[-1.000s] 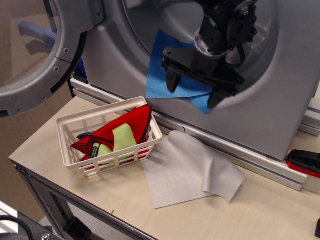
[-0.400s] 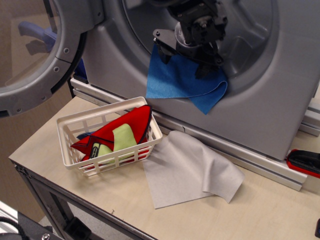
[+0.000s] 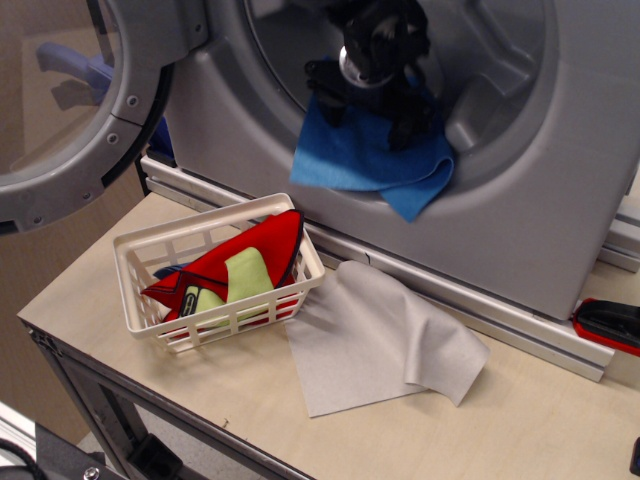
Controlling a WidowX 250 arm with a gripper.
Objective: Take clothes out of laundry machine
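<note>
The bright blue cloth [image 3: 360,160] hangs out of the round drum opening of the silver-grey laundry machine [image 3: 560,200], draped over the lower rim. My black gripper [image 3: 367,108] reaches into the opening at the cloth's upper part. Its fingers are spread apart, one on the cloth's left [image 3: 326,95] and one further right [image 3: 406,125], both at the cloth's surface. Whether cloth lies between them I cannot tell. The round windowed door [image 3: 90,100] stands swung open to the left.
A white basket [image 3: 135,250] stands on the wooden table [image 3: 150,380] below the opening and holds a red cloth [image 3: 255,245] and a green cloth [image 3: 245,275]. A pale grey cloth [image 3: 380,340] lies beside it. A red object [image 3: 610,325] sits at the right edge.
My gripper has moved up and deeper into the drum opening, from in front of the hanging cloth to its top. The blue cloth's lower edge has bunched up slightly.
</note>
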